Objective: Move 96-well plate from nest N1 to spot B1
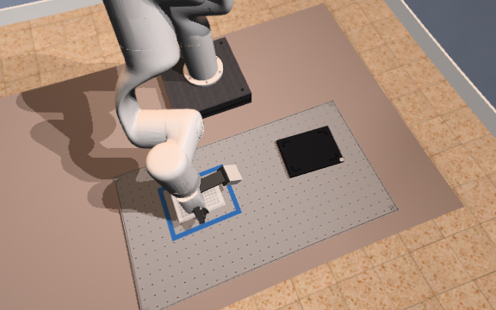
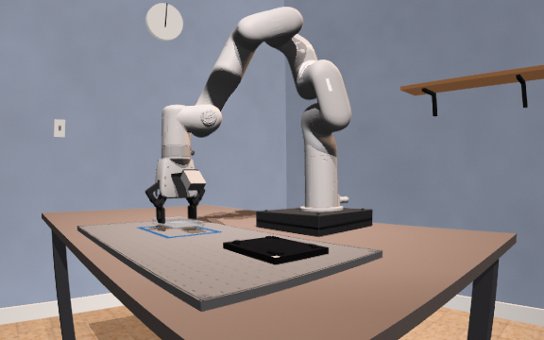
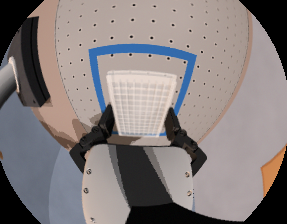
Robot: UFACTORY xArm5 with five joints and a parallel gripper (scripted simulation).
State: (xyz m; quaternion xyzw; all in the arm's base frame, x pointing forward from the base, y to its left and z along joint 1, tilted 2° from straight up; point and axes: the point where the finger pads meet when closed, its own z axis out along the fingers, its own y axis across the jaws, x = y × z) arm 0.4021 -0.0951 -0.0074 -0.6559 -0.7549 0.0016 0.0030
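The white 96-well plate (image 3: 141, 103) is held across its width between my gripper's (image 3: 139, 123) two dark fingers. It hangs level, just above the deck, over the blue taped outline B1 (image 3: 142, 70). In the top view the plate (image 1: 206, 202) lies inside the blue outline (image 1: 199, 203), its long sides roughly along the outline's long sides, partly hidden by my wrist. In the exterior view my gripper (image 2: 176, 214) stands low over the outline (image 2: 178, 230); the plate looks faint and thin there. The black plate nest N1 (image 1: 309, 151) is empty.
The grey perforated deck (image 1: 257, 207) lies on the brown table. The arm's black base block (image 1: 207, 86) stands behind the deck. The nest also shows in the exterior view (image 2: 275, 248). A wall shelf (image 2: 472, 82) hangs far to the right.
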